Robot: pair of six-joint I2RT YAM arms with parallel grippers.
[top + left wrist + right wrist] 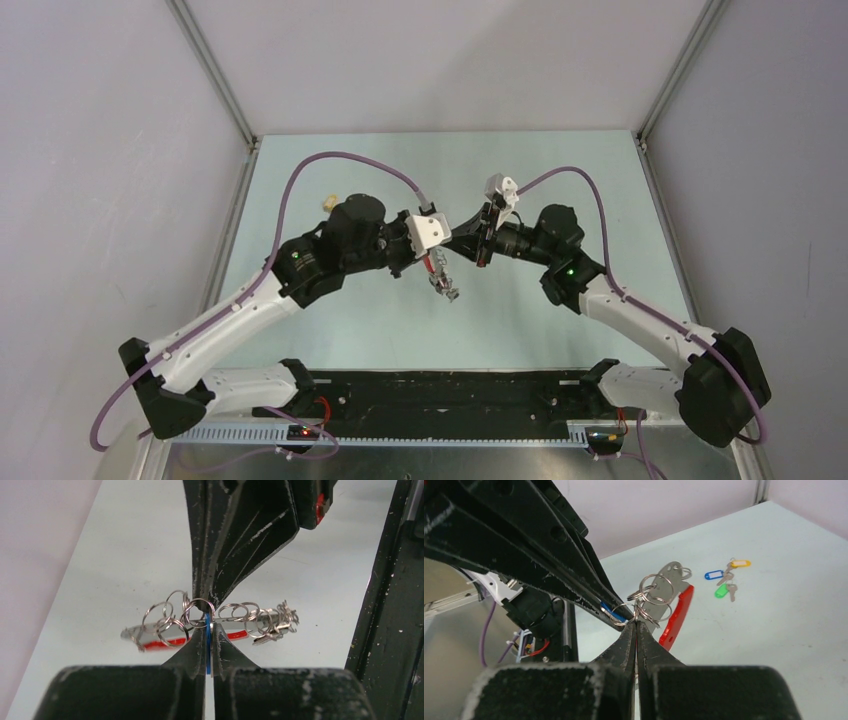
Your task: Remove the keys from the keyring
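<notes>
Both grippers meet above the middle of the table. My left gripper (207, 630) is shut on a blue tag (207, 647) of the keys (280, 622), which hang in the air as a bunch. In the top view it (432, 258) is just left of the hanging bunch (445, 288). My right gripper (636, 626) is shut on a thin ring of the keyring (651, 596), tip to tip with the left one (611, 612). The red strap (676, 615) and a silvery plate (669, 585) hang behind the rings. The right gripper (457, 250) comes in from the right.
A second key cluster with tan, blue and green tags (724, 580) lies on the table beyond the grippers; in the top view it (326, 200) is mostly hidden behind the left arm. Grey walls enclose the table on three sides.
</notes>
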